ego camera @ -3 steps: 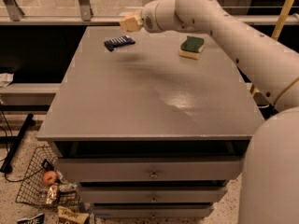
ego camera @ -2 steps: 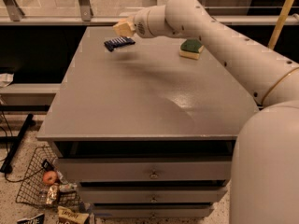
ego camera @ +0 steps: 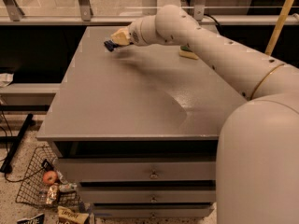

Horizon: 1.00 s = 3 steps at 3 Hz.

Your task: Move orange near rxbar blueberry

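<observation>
The rxbar blueberry (ego camera: 109, 45) lies at the far left of the grey table (ego camera: 126, 101); only its dark navy end shows from under the gripper. My gripper (ego camera: 119, 36) hangs right over the bar, at the end of the white arm that reaches in from the right. The orange is not in view, either on the table or at the gripper.
A green-and-yellow sponge (ego camera: 188, 53) lies at the far right of the table, partly behind my arm. A wire basket (ego camera: 32, 183) on the floor at the lower left holds a red apple (ego camera: 49, 177) and snack packets. A glass railing runs behind the table.
My arm has swung left and lower. The gripper, which was to the right of the bar and above it, now covers most of it.
</observation>
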Each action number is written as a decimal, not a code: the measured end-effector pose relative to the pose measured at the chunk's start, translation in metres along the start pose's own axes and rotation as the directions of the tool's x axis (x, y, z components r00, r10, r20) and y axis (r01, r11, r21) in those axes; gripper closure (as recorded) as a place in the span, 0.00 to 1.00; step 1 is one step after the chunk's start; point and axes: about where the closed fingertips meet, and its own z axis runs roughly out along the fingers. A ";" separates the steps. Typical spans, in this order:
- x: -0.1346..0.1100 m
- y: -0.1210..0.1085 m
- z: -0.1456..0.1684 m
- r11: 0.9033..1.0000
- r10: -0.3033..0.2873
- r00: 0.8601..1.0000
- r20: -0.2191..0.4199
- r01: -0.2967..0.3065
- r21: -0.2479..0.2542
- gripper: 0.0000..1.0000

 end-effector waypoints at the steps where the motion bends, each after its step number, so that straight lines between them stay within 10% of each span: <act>1: 0.011 -0.008 0.006 0.999 0.024 1.000 -0.018 -0.024 0.034 1.00; 3: 0.024 -0.025 0.016 0.994 0.070 0.997 -0.036 -0.067 0.082 1.00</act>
